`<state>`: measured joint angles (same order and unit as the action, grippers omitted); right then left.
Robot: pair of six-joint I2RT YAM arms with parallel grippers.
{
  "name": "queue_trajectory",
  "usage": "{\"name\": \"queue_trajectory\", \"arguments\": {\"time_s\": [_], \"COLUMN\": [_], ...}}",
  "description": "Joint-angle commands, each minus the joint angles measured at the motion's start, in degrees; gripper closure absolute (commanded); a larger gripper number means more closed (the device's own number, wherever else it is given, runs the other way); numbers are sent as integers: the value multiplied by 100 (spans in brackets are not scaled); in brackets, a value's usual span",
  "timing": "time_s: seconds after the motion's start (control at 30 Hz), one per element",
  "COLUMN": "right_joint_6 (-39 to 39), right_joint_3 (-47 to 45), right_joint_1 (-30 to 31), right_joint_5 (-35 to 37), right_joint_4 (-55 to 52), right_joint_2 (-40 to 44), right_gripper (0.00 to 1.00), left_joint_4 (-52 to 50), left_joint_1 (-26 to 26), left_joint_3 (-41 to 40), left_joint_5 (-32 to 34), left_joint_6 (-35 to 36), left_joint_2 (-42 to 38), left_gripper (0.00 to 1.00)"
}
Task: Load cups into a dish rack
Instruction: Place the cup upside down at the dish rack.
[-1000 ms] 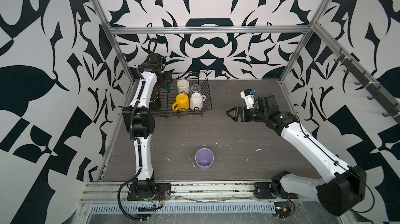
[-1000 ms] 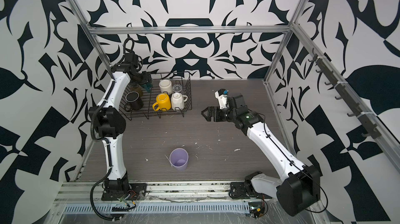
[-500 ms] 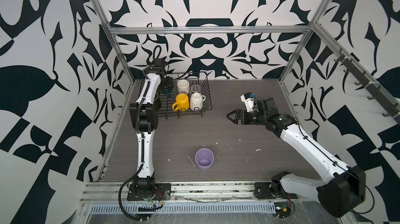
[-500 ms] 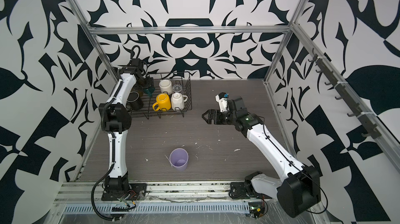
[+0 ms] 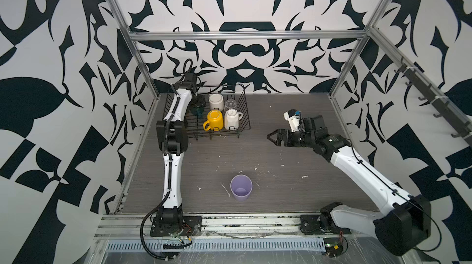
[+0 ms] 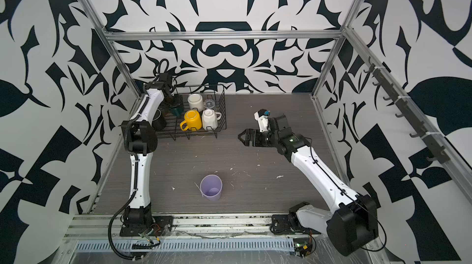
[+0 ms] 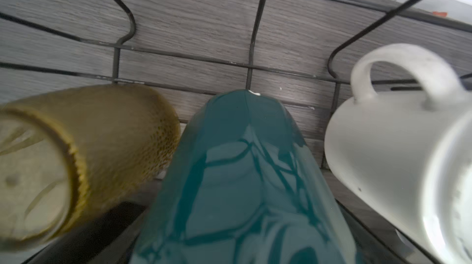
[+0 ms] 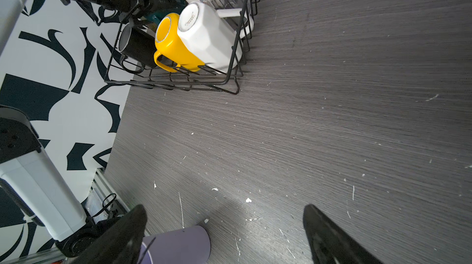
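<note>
Green mug (image 7: 242,173) | placing: left gripper (image 5: 199,103) holds it inside rack (image 5: 247,114) | right gripper (image 8: 224,209) wide, empty | next, likely: release, fetch lilac tumbler (image 5: 241,190)

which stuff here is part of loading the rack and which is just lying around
Job: dish rack, yellow mug, cream faceted mug, white mug, clear glass, dark-green mug, amber glass, black mug, lilac tumbler.
Lying about: white scraps, hook rail.

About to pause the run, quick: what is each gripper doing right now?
Left gripper: closed on the dark-green mug, inside the dish rack.
Right gripper: open, holding nothing.
</note>
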<state>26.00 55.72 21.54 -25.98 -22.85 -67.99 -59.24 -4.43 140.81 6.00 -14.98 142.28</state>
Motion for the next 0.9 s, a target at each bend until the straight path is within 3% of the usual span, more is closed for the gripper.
{"name": "queue_trajectory", "arguments": {"time_s": [0.0,0.17,0.33,0.5,0.87], "right_joint_6": [71,90,104,116,116], "right_joint_3": [9,9,-18,-44,-35], "right_joint_1": [-18,-15,-18,-14,-11], "right_joint_5": [-104,-121,-142,-148,-164], "right_joint_4": [201,220,238,255,273], "right_joint_2": [-4,-21,-22,-3,-47], "right_gripper": [3,3,3,3,4], "left_joint_4": [-167,-132,-19,-9,31], "left_joint_1": [35,28,30,34,30], "left_joint_3": [214,210,59,-1,-90], "left_joint_5": [51,33,32,46,-114], "left_joint_6": [-66,-75,-49,-34,-85], "left_joint_2": [76,68,-55,-112,-292], "left_gripper": [80,39,20,10,3]}}
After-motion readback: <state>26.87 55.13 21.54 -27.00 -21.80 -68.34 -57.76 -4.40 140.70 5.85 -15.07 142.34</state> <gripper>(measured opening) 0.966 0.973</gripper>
